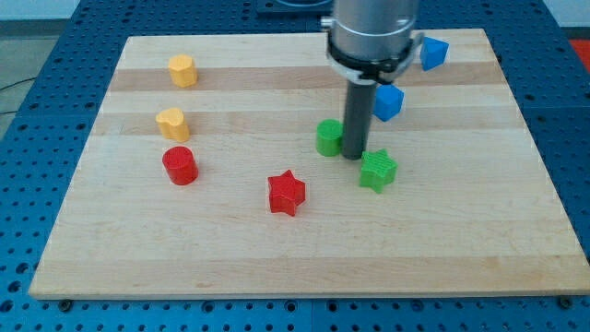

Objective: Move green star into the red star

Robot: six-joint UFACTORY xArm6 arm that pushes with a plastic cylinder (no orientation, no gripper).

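Two greens flank my tip (pixel 354 157): green cylinder (pixel 329 137) at view's left, green star (pixel 378 171) just lower-right. Red star (pixel 286 193) apart, lower-left. No gripper fitted.

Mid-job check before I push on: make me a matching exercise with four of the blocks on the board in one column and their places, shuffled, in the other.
Things:
1. green star-shaped block
2. red star-shaped block
3. red cylinder block
4. green round block

Places:
A. just to the view's left of my tip
B. toward the view's left side of the wooden board, below the two yellow blocks
C. just to the view's right of my tip and slightly lower
D. near the board's middle, toward the view's bottom-left of my tip

Pairs: 1-C, 2-D, 3-B, 4-A
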